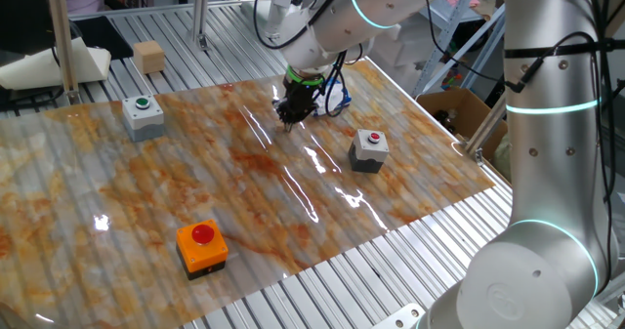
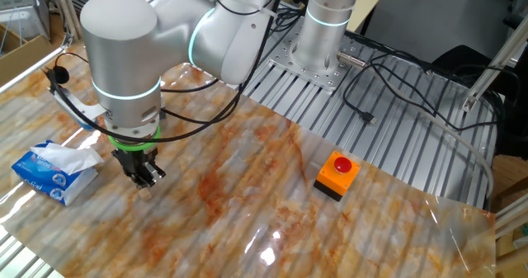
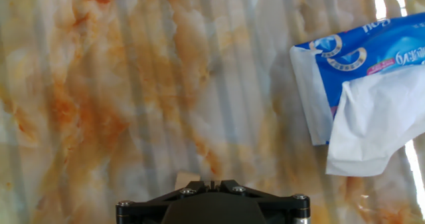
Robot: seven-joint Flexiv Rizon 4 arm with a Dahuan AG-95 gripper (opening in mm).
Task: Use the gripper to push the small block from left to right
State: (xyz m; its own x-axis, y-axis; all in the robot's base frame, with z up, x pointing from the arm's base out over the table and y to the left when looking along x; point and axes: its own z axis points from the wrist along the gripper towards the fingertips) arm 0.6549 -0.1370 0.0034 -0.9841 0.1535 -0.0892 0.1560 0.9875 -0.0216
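Note:
My gripper (image 1: 291,112) is low over the marbled mat (image 1: 244,187), near its far middle, under the bright green ring. It also shows in the other fixed view (image 2: 145,177), just right of a tissue pack. In the hand view the black fingers (image 3: 212,184) meet at the bottom edge, jaws closed with nothing between them. The small block (image 3: 188,179) is a tiny tan cube. It peeks out just left of the fingertips, against them and partly hidden by the gripper body. I can make it out in the other fixed view.
A blue-and-white tissue pack (image 2: 51,171) lies beside the gripper, at upper right in the hand view (image 3: 372,78). Also here are a grey box with a green button (image 1: 144,115), a grey box with a red button (image 1: 369,150), an orange button box (image 1: 202,246) and a larger tan cube (image 1: 149,57).

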